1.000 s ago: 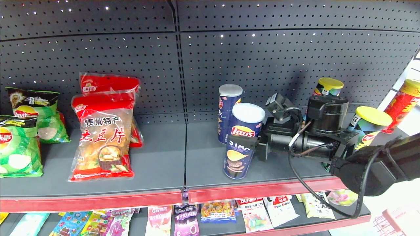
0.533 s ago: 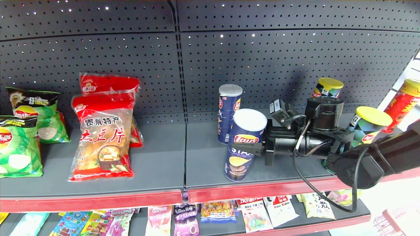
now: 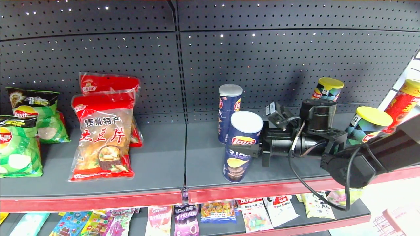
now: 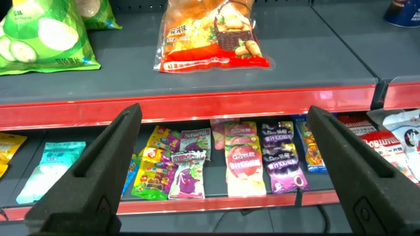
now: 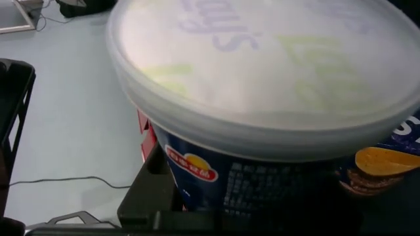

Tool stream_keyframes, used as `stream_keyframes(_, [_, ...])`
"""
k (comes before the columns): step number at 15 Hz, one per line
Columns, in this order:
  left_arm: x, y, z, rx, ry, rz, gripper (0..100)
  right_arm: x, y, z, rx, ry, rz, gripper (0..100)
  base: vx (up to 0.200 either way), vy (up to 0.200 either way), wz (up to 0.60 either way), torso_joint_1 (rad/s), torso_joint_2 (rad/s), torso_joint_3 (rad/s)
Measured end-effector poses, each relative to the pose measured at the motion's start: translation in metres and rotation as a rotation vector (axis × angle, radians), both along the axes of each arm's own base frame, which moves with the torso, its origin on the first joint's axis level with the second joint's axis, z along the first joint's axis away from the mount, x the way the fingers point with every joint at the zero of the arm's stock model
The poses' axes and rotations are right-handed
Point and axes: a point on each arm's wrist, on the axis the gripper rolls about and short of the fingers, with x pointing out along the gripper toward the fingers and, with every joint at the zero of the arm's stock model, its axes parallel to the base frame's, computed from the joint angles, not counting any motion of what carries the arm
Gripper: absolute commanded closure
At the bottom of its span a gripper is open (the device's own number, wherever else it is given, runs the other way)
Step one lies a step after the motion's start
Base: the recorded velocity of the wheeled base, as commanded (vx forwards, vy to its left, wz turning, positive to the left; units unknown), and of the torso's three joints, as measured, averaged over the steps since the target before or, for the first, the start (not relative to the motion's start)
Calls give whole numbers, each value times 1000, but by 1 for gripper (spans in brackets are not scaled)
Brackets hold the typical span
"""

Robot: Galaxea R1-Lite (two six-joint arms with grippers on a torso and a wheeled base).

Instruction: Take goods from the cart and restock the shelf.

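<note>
1. Right gripper [image 3: 241,151] reaches in from the robot's right and is clamped on the mid-body of the blue chip can [image 3: 244,132]. One finger crosses the can's front just under its logo. The right wrist view looks down on the same can's clear lid [image 5: 262,65].
2. Left gripper [image 4: 224,111] has its fingers spread wide with nothing between them. It faces the shelf's red front lip, with the candy packets [image 4: 249,164] on the tier below.
3. Location: the held can is over the front part of the shelf board [image 3: 157,164], near the lip. It is just in front of a second blue can [image 3: 229,108], which stands nearer the pegboard.
4. Orientation: lid up, base down, long axis close to vertical, with the top leaning slightly toward the robot's right. The label faces outward.
5. Contact: the base looks to be at or just above the board, but the head view does not settle whether it is actually resting.
6. Progress (judgement): the placing step for this can is nearly done. What is left is to seat it flat, straighten it, release and withdraw.
7. The yellow-lidded cans [image 3: 369,126] and red snack bags [image 3: 103,137] are already on the shelf. I cannot judge how much stock is left to bring.
</note>
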Motion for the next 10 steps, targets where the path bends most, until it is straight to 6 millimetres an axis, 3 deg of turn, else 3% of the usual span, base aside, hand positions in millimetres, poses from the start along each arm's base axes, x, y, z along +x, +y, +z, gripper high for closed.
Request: stream_keyframes(10, [0, 0, 0, 0, 0, 0, 0, -4, -1, -1, -2, 9, 14, 100, 0, 0, 0, 0, 0, 0])
